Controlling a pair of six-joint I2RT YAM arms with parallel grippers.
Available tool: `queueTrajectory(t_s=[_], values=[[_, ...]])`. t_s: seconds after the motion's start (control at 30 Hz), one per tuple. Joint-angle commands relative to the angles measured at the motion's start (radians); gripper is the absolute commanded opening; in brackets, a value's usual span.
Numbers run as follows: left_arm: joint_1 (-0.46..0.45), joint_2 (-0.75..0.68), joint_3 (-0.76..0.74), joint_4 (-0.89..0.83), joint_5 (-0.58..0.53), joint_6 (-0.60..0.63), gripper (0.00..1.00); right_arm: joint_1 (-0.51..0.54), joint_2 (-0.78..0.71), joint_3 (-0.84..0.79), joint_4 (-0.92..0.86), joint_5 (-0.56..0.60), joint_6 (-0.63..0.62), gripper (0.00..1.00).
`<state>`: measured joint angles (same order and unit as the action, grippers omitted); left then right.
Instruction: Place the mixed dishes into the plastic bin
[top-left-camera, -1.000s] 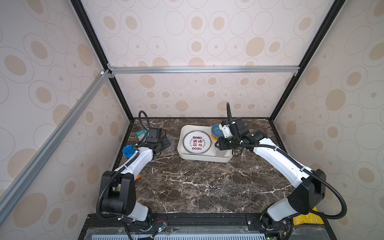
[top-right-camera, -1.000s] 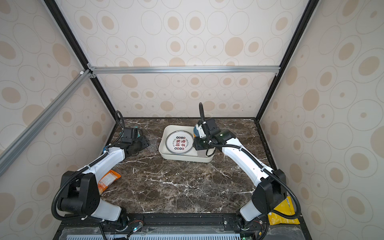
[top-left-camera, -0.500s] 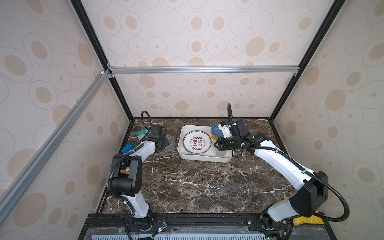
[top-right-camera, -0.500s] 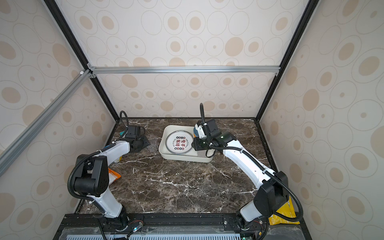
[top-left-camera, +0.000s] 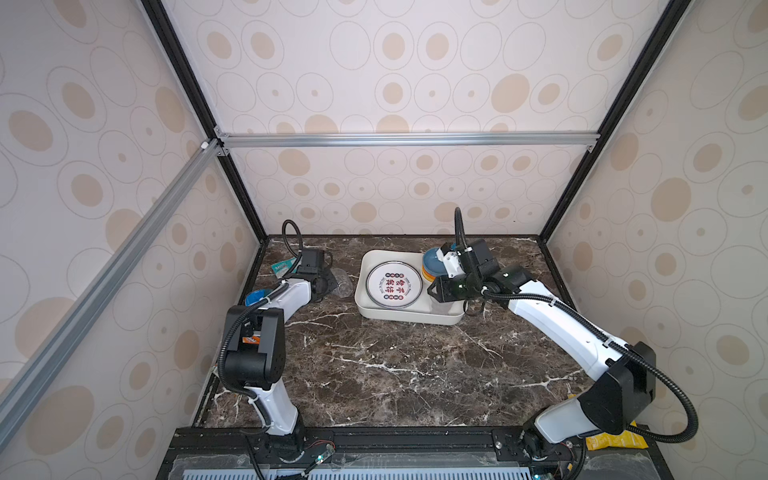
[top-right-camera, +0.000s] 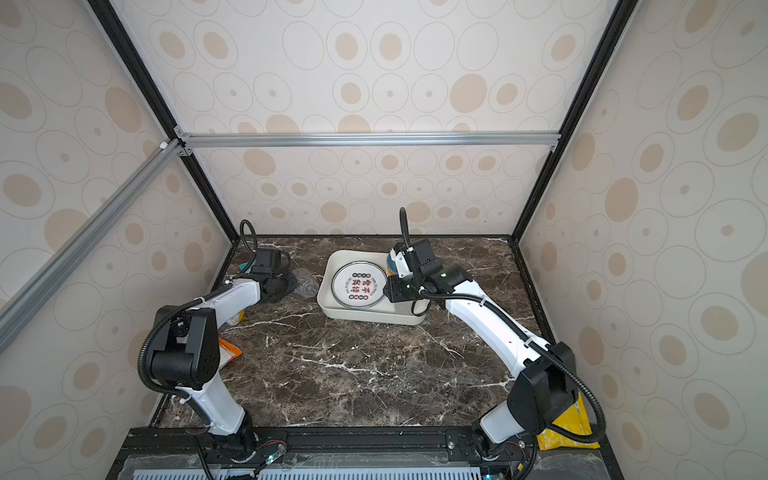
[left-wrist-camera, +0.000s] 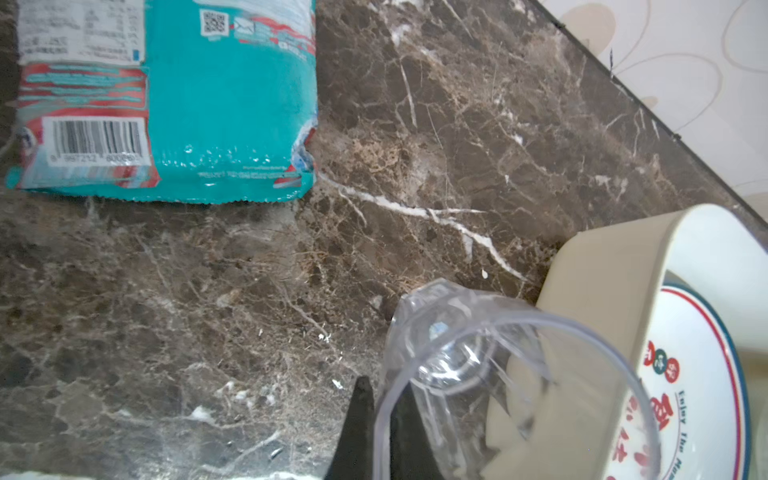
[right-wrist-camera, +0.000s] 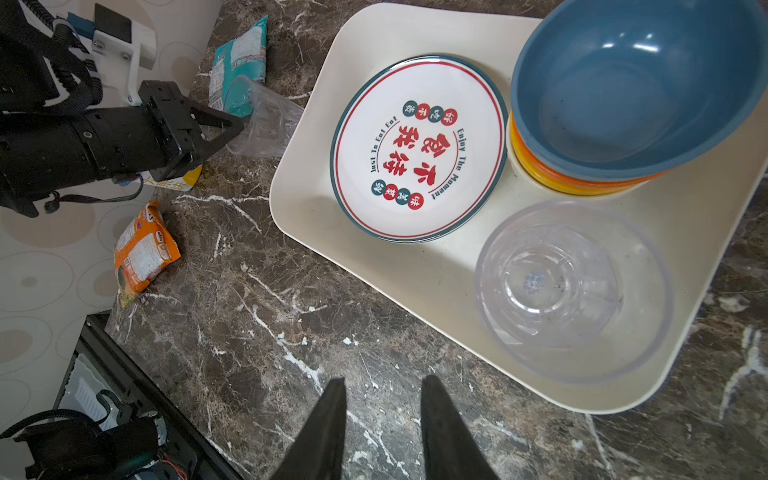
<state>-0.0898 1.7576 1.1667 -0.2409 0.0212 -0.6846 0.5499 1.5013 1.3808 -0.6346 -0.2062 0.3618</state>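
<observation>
The left pincer (left-wrist-camera: 384, 386) is clenched on a tilted clear plastic cup (left-wrist-camera: 457, 332) just left of the shallow white rectangular bin (left-wrist-camera: 602, 291). The right pincer (right-wrist-camera: 384, 379) hangs released and empty.

Stretches the left arm (top-left-camera: 291, 293) low and forward, pinches the wall of the clear cup (left-wrist-camera: 478, 353) tight in the left gripper (left-wrist-camera: 384, 395) (one finger inside, one outside). Bends the right arm (top-left-camera: 552, 320) inward at the elbow, aims the right gripper (right-wrist-camera: 384, 384) toward the middle, fingers apart, gripping nothing.
</observation>
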Motion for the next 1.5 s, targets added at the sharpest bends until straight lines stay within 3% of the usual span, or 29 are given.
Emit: queueTrajectory(t_s=[0.0, 0.37, 0.63, 1.1, 1.47], values=[[0.007, -0.036, 0.041, -0.025, -0.014, 0.025, 0.00, 0.007, -0.011, -0.001, 0.009, 0.001, 0.006, 0.33], [-0.002, -0.194, 0.046, -0.108, 0.063, 0.081, 0.00, 0.007, 0.018, 0.053, -0.032, 0.007, 0.002, 0.35], [-0.088, -0.264, 0.113, -0.205, 0.139, 0.112, 0.00, 0.008, 0.061, 0.129, -0.087, 0.002, 0.003, 0.41], [-0.305, -0.213, 0.265, -0.267, 0.155, 0.097, 0.00, 0.054, 0.189, 0.359, -0.229, 0.065, 0.030, 0.45], [-0.389, -0.176, 0.293, -0.252, 0.163, 0.079, 0.00, 0.088, 0.310, 0.577, -0.294, 0.062, 0.040, 0.46]])
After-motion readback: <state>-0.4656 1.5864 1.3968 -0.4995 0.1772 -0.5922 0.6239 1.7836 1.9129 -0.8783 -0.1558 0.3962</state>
